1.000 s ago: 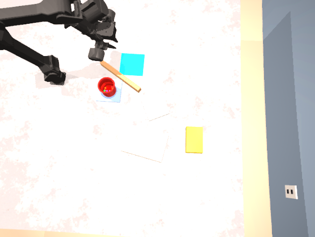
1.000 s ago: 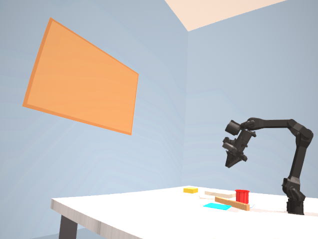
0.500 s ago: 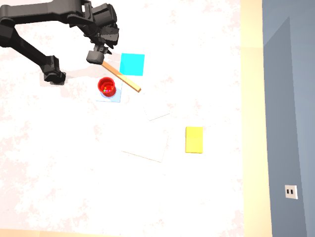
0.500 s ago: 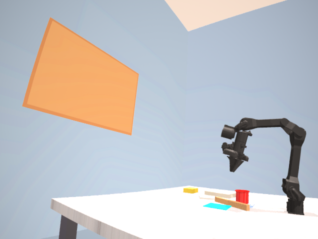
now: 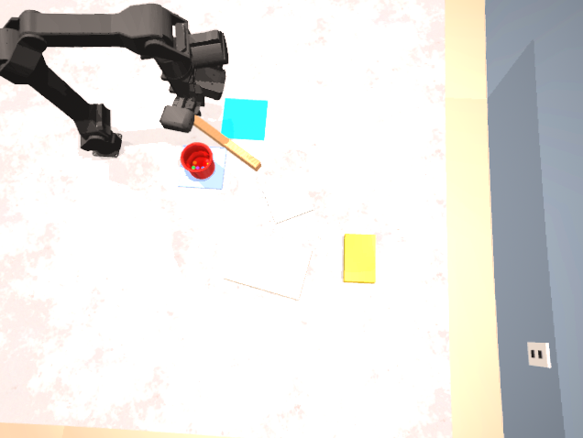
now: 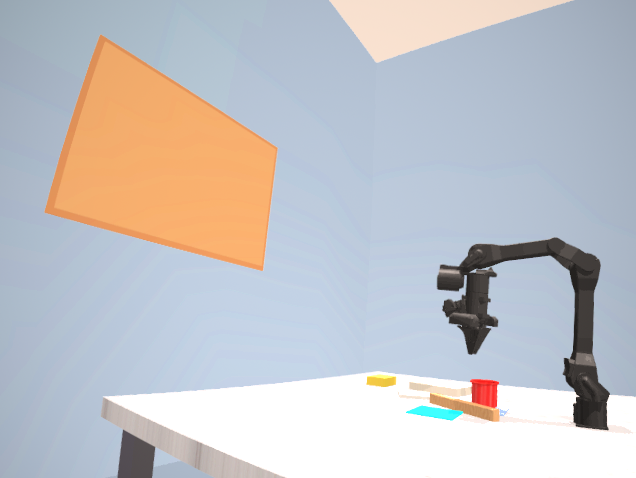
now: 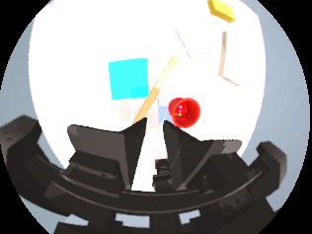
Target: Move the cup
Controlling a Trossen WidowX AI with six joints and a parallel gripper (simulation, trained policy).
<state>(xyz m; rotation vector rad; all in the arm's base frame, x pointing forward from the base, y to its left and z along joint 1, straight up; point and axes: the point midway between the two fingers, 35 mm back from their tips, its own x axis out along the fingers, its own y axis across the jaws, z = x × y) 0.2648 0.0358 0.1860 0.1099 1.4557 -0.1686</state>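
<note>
Blue-grey walls [image 5: 518, 212] [image 6: 318, 215] behind a whitish table [image 5: 117, 329] [image 6: 308, 431] [image 7: 64, 58], and I'm using the wooden bar [image 5: 226, 142] [image 6: 465, 407] [image 7: 157, 90] as my landmark. The red cup [image 5: 197, 159] [image 6: 484, 393] [image 7: 185, 113] stands upright just beside it, on the pale blue pad [image 5: 215, 180] [image 6: 503, 411] [image 7: 163, 113], with a few marbles [image 5: 196, 167] [image 7: 180, 111] inside. Across the bar is the cyan pad [image 5: 244, 119] [image 6: 434, 412] [image 7: 128, 79], so I'd guess that's the target. The gripper [image 5: 197, 112] [image 6: 471, 353] [image 7: 155, 121] hangs above the bar's near end, fingertips a little apart with nothing between them. That gap looks too tight to straddle the cup, so it probably needs to open up first. Cup looks like a light, fairly stiff plastic thing, maybe a bit slick; I'd pinch opposite walls below the rim, dead level. Loose marbles would likely roll and shift the weight, so no tipping, and lift it well clear of the bar on the way over.
</note>
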